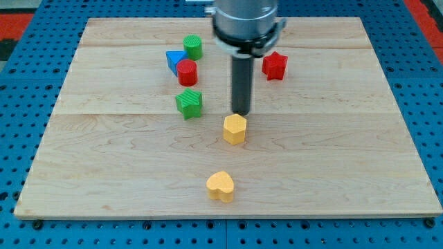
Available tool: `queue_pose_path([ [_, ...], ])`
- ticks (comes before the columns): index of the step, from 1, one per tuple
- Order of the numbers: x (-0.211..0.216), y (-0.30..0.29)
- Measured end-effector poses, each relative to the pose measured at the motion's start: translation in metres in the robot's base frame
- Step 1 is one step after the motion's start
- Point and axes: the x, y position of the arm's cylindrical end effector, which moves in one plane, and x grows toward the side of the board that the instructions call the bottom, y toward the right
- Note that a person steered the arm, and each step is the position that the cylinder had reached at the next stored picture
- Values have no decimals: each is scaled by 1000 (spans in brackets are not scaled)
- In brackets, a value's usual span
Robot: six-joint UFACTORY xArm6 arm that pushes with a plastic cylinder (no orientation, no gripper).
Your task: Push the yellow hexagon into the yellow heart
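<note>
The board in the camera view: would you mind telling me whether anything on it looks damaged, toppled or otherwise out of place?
Nothing stands out. My tip sits just above the yellow hexagon, which lies flat, apart from the yellow heart below it. The green star, red cylinder, blue block, green cylinder and red star look intact.

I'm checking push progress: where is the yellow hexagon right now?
The yellow hexagon sits near the board's middle, just below my tip, above the yellow heart and right of the green star.
</note>
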Motion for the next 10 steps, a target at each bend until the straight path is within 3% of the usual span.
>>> queue_pose_path([
  [1,11,26],
  [3,72,-67],
  [4,31,-73],
  [5,38,-126],
  [6,61,-136],
  [10,88,-66],
])
